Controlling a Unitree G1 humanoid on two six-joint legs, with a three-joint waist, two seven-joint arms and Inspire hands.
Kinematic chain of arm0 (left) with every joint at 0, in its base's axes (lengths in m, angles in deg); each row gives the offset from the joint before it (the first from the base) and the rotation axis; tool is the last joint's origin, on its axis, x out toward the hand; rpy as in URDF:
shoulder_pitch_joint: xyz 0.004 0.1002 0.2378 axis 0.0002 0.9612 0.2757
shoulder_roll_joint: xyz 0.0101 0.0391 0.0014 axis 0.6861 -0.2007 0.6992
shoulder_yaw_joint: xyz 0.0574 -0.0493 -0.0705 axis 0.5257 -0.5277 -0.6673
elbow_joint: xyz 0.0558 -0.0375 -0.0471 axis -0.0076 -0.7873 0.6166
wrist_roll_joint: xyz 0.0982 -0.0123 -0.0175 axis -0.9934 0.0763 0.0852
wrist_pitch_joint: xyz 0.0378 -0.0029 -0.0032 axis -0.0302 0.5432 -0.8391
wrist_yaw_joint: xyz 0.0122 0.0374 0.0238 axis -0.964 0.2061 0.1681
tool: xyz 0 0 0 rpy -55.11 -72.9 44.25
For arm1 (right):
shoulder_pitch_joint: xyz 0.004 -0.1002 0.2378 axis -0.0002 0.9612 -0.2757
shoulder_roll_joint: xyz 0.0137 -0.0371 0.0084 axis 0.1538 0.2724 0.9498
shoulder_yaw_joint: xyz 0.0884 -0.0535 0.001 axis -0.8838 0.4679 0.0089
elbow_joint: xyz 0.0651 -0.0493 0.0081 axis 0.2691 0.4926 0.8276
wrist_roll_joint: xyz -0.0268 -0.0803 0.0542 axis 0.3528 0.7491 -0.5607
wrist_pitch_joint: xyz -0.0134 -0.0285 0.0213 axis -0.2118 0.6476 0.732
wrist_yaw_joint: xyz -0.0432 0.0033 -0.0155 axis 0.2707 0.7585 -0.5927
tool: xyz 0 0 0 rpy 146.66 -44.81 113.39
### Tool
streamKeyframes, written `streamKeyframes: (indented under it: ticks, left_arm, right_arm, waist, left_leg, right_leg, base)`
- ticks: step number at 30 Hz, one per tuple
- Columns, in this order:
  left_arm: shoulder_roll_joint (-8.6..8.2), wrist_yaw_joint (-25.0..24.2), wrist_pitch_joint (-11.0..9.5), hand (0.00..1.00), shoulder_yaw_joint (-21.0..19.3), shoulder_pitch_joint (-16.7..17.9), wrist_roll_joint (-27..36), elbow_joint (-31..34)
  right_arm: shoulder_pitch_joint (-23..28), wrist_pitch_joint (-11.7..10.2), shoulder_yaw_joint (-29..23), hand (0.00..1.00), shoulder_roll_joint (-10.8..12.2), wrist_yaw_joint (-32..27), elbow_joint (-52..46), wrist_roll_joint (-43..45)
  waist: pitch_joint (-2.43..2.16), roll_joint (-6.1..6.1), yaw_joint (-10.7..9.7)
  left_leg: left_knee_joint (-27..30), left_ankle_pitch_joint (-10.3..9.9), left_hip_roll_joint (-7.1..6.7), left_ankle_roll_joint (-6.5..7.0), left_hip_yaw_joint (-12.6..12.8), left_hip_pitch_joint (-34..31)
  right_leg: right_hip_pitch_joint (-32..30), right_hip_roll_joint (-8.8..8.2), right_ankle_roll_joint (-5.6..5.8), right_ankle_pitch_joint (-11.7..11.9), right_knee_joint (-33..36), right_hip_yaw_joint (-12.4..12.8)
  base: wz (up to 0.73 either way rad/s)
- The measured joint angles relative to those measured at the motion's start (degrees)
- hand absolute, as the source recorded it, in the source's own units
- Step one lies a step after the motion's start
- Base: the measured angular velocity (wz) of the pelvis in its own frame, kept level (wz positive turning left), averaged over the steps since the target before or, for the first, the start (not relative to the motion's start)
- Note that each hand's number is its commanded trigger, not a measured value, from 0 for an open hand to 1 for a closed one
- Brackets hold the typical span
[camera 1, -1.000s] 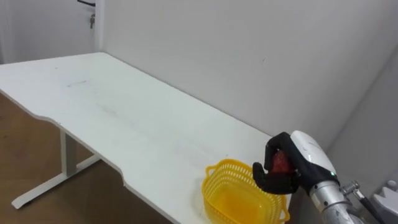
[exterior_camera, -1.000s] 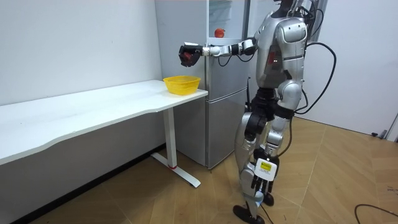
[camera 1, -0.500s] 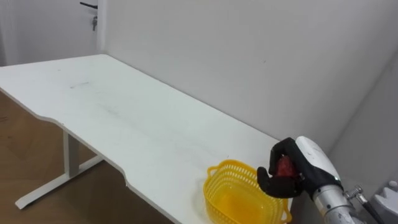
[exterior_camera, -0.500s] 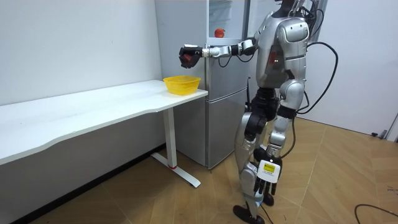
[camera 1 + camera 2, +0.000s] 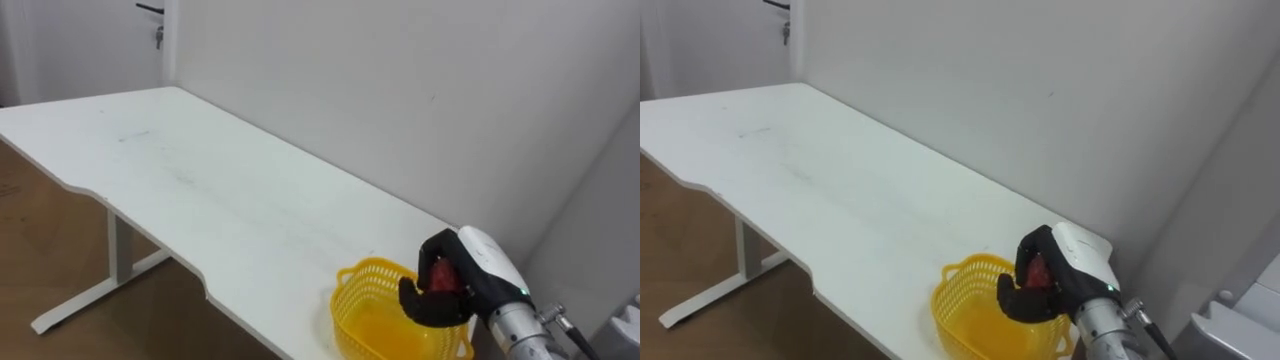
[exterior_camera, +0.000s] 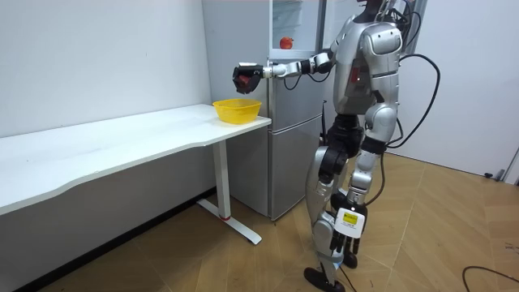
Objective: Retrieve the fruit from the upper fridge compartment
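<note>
My right hand (image 5: 472,268) is shut on a small red fruit (image 5: 444,281), which peeks out between the dark fingers. The hand hovers just above the far right rim of a yellow plastic basket (image 5: 361,272) that stands at the right end of the white table (image 5: 200,190). In the room view the robot stands in front of the grey fridge (image 6: 284,130), right arm stretched out to the room view's left, the right hand (image 6: 246,75) above the basket (image 6: 237,109). Another red fruit (image 6: 285,42) sits in the open upper fridge. My left hand (image 6: 366,146) hangs by the hip.
The long table runs along a white wall, its front edge curved, with a white leg frame (image 5: 70,305) on wooden floor. A door with a handle (image 5: 150,8) is at the far left. The fridge stands right beside the table's end.
My right hand with the red fruit has sunk a little and come slightly left, closer over the basket. The basket has not moved.
</note>
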Motion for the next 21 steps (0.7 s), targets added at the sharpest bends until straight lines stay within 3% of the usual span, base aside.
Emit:
streamKeyframes:
  ticks: [10, 21]
  left_arm:
    - [-0.02, 0.9, 0.1, 0.00, 1.9, 0.1, 0.0, 0.1]
    - [0.00, 0.9, -0.2, 0.00, 2.1, 0.1, 0.1, 0.4]
  right_arm:
    - [0.0, 0.1, 3.8, 0.00, 0.0, 0.1, 0.5, 0.4]
    - [0.2, -0.1, 4.5, 0.00, 0.0, 0.7, 0.6, 0.4]
  waist:
    - [-0.03, 1.45, 0.0]
    - [-0.52, 0.69, 0.0]
  left_leg:
    - [-0.3, 0.0, -0.04, 0.01, 0.1, -0.1]
    - [-0.1, 0.0, 0.13, 0.01, 0.3, 0.9]
  right_leg:
    - [-0.1, -0.05, 0.00, 0.0, 0.0, 0.1]
    - [0.3, -0.19, 0.00, 0.0, 0.0, 0.8]
  base:
    - [0.00]
    - [-0.01]
